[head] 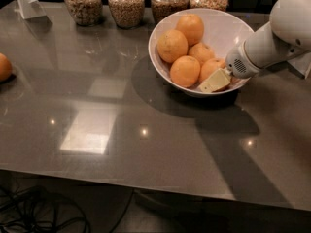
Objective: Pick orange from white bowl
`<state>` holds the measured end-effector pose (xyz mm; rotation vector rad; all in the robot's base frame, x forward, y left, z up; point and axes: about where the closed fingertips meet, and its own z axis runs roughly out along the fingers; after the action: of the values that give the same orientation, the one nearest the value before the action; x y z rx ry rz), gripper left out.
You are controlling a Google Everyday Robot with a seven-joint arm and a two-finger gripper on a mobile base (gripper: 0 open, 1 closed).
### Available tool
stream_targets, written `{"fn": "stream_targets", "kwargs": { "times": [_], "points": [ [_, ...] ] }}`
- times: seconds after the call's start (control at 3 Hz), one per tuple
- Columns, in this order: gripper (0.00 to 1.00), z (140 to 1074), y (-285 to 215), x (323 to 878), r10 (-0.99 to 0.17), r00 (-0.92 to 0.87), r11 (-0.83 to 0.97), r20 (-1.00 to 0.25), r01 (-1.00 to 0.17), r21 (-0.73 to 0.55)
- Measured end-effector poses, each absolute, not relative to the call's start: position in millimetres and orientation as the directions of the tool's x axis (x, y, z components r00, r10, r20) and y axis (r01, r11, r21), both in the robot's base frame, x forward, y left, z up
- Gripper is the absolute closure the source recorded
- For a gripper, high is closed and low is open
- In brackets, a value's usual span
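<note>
The gripper (216,80) is hanging inside the white bowl's (228,30) right rim, just beside the orange (210,67) lying there. Whether it is spread or pinching cannot be told. Bare table (146,154) is stretching left of the bowl, and grain jars (126,6) are standing behind it.

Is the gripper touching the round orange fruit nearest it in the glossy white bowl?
Cannot tell. In the camera view the gripper overlaps that orange at the white bowl's near rim, hiding any gap.
</note>
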<state>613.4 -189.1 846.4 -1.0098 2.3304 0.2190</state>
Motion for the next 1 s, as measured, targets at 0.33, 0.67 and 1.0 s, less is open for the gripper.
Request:
{"fn": "stream_targets", "kwargs": {
  "times": [0.33,0.67,1.0],
  "points": [
    [0.49,849.1,-188.8,612.9,-0.615,-0.543,0.699,-0.572,-0.711,-0.077],
    [0.73,852.4,-186.7,613.3,-0.607,-0.542,0.701,-0.581,-0.710,-0.070],
    [0.96,869.1,-184.3,612.5,-0.585,-0.528,0.703,-0.616,-0.708,-0.061]
  ]
}}
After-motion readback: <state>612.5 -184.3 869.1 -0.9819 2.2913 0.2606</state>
